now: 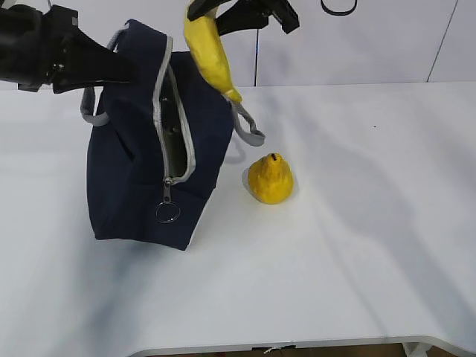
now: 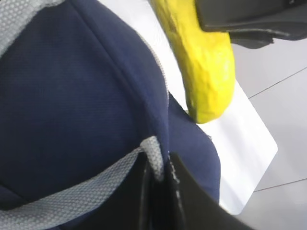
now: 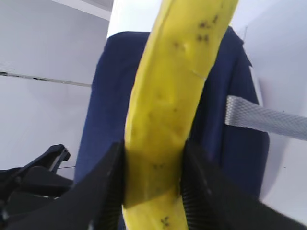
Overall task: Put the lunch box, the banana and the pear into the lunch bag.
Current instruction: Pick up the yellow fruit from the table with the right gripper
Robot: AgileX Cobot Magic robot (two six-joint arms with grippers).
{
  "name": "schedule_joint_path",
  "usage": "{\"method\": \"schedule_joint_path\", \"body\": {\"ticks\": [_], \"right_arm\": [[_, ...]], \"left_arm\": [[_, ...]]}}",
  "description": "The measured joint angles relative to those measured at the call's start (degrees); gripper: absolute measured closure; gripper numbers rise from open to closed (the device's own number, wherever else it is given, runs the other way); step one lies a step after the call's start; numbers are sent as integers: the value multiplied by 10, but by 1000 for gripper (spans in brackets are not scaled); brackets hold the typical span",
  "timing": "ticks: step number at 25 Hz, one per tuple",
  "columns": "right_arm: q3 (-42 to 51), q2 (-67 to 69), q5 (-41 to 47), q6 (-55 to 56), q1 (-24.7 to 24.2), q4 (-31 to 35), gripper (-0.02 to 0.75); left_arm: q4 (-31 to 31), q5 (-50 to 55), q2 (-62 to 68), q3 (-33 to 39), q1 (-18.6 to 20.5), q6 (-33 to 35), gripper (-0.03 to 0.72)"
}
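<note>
Exterior view, right claw (image 3: 153, 182) gripping banana (image 1: 210, 56), left claw (image 2: 160, 191) pinching lunch bag (image 1: 126, 178) handle

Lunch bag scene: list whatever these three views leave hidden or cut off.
- Lunch box: in no view; the lunch bag's dark interior behind the zip hides whether it is inside.
- Banana: upper end cut off by the exterior view's top edge, with the right gripper.
- Left gripper: largely past the left wrist view's bottom edge, shut on the bag's grey handle.
- Pear: its base faces down, unseen.
</note>
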Motion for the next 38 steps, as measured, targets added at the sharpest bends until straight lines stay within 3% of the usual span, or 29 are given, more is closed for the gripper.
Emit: {"method": "schedule_joint_path", "body": {"ticks": [9,21,29,34,38], "right_arm": [[-10,-1,0,-1,0,60,442],[-18,-12,0,-11,-13,53,442],[-18,-12,0,-15,41,-26,442],[-18,-12,1,-7,81,-112,442],[-18,-1,1,2,92,-130,442]], "left_arm": [[-1,0,0,0,0,0,680],[-11,0,0,0,0,0,680],[-13,0,0,0,0,0,680],[-13,0,0,0,0,0,680],[-13,0,0,0,0,0,680]]}}
